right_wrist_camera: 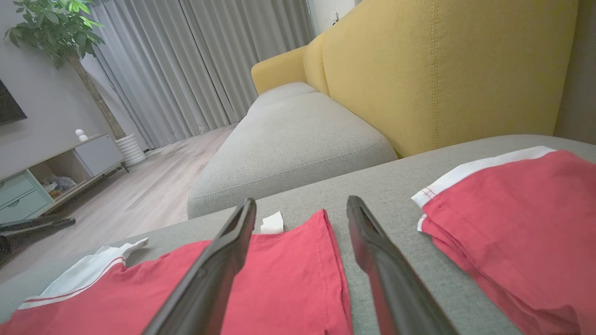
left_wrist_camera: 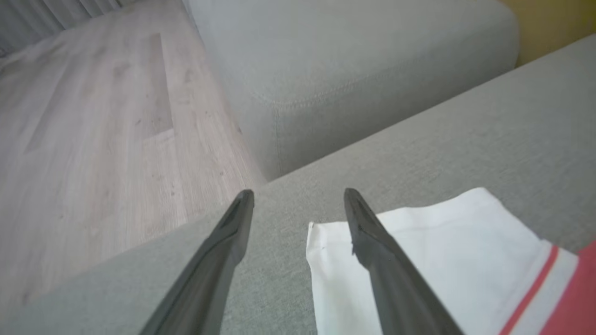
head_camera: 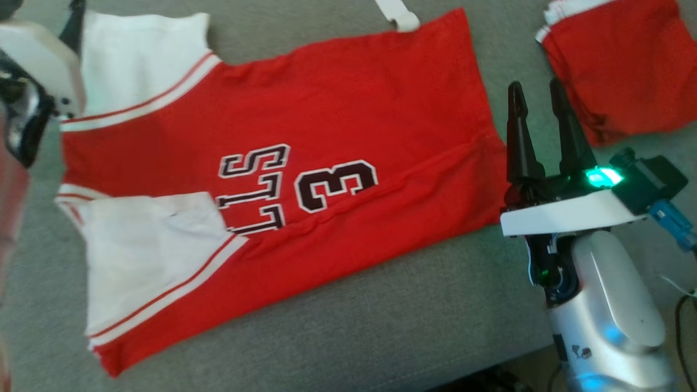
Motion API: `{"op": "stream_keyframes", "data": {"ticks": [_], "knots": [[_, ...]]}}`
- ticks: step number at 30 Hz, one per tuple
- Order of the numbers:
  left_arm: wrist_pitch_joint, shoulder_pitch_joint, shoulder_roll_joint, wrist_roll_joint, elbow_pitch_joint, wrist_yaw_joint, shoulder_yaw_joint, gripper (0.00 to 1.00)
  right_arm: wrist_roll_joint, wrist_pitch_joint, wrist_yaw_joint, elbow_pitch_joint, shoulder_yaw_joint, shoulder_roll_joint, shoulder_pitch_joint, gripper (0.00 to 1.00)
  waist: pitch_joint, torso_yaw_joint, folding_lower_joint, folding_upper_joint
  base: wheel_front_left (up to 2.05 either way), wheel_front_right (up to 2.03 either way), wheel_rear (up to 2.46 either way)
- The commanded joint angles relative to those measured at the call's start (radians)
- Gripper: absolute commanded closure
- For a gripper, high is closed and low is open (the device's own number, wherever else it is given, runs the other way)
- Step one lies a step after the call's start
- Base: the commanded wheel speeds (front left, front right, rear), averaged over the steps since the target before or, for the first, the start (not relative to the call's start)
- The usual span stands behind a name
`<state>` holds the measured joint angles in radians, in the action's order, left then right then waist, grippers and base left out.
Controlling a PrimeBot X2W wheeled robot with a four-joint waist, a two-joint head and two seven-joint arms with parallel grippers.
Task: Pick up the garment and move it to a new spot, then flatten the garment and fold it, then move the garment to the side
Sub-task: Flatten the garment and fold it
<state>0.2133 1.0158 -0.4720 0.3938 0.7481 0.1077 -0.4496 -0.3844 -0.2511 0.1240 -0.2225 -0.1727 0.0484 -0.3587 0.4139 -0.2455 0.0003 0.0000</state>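
Head view, red jersey (head_camera: pixel 348 109), printed "LLS", "3"

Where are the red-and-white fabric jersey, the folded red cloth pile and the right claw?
Red-and-white fabric jersey (head_camera: pixel 348 109): head view, red body above the number.
Folded red cloth pile (head_camera: pixel 626 65): head view, top red layer.
Right claw (head_camera: pixel 535 87): head view, midway between fingertips.
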Motion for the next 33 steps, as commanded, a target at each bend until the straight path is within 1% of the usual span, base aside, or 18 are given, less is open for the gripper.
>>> {"op": "stream_keyframes", "data": {"ticks": [1,7,15,21,25,26,29,31,33], "knots": [[0.024,0.051,-0.059,0.006,0.019,0.008,0.026,0.0,-0.011,-0.011,0.007,0.047,-0.024,0.002,-0.021,0.0,0.045,-0.045,-0.0003,0.0,0.0,0.0,0.0],[0.054,0.094,-0.078,0.035,0.13,0.018,0.011,0.0,-0.048,-0.011,0.007,0.063,-0.009,0.002,-0.015,0.0,0.06,-0.069,-0.0003,0.0,0.0,0.0,0.0],[0.09,0.128,-0.078,0.086,0.198,0.022,-0.022,0.0,-0.054,-0.011,0.007,0.06,-0.012,0.002,-0.008,0.0,0.071,-0.08,-0.0003,0.0,0.0,0.0,0.0],[0.159,0.142,-0.085,0.134,0.207,0.023,-0.07,0.0,-0.051,-0.011,0.007,0.05,0.006,0.002,-0.014,0.0,0.082,-0.091,-0.0003,0.0,0.0,0.0,0.0],[0.239,0.139,-0.087,0.176,0.211,0.023,-0.11,0.0,-0.052,-0.011,0.007,0.047,0.022,0.002,-0.02,0.0,0.083,-0.092,-0.0003,0.0,0.0,0.0,0.0],[0.26,0.135,-0.086,0.191,0.203,0.023,-0.123,1.0,-0.051,-0.011,0.007,0.047,0.025,0.002,-0.021,0.0,0.082,-0.091,-0.0003,0.0,0.0,0.0,0.0],[0.28,0.133,-0.09,0.235,0.179,0.023,-0.142,1.0,-0.049,-0.011,0.007,0.042,0.034,0.002,-0.022,0.0,0.075,-0.081,-0.0003,0.0,0.0,0.0,0.0],[0.254,0.138,-0.095,0.247,0.166,0.023,-0.147,1.0,-0.045,-0.011,0.007,0.037,0.04,0.002,-0.026,0.0,0.068,-0.07,-0.0003,0.0,0.0,0.0,0.0],[0.202,0.143,-0.094,0.246,0.155,0.023,-0.15,1.0,-0.031,-0.011,0.007,0.032,0.048,0.002,-0.03,0.0,0.056,-0.056,-0.0003,0.0,0.0,0.0,0.0]]}}
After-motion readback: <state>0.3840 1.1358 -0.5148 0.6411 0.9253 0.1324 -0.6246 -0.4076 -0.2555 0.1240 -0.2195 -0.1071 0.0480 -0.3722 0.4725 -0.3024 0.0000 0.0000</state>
